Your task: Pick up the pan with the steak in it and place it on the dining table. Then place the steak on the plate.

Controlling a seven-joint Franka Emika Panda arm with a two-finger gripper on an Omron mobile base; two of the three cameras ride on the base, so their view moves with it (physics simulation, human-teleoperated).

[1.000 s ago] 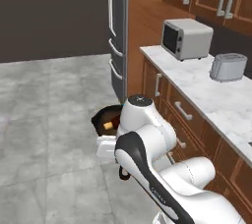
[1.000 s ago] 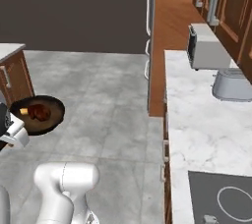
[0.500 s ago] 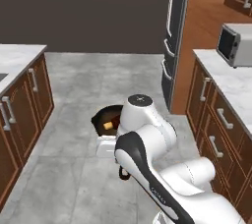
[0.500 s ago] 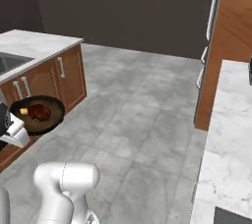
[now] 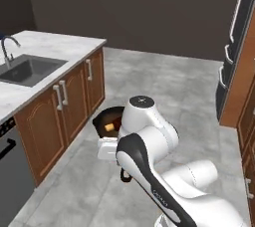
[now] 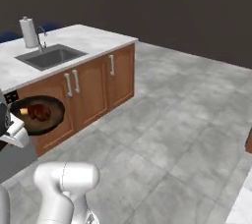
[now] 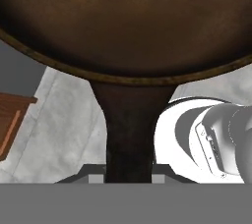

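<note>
The black pan [image 5: 105,119] hangs over the grey floor in front of my arm, with the reddish-brown steak [image 5: 115,123] lying inside it. In the right base view the pan [image 6: 47,120] sits at the left edge, the steak [image 6: 38,112] near its middle. My gripper [image 7: 129,175] is shut on the pan's handle [image 7: 129,129], and the pan's brown inside spreads above it. The dining table [image 6: 93,39], a marble island top on wooden cabinets, stands to the left with blue stools [image 6: 9,36] behind it. The plate is out of view.
A sink [image 6: 49,56], a faucet and a paper towel roll [image 6: 28,32] are set in the island. A dark dishwasher front [image 5: 10,171] is at the island's near end. The fridge [image 5: 238,47] and wooden cabinets stand at the right. Open grey floor [image 6: 187,134] lies ahead.
The whole view has swung round with the base: the counter with microwave and toaster has gone, and the island with the sink has come in. The pan stays in my gripper.
</note>
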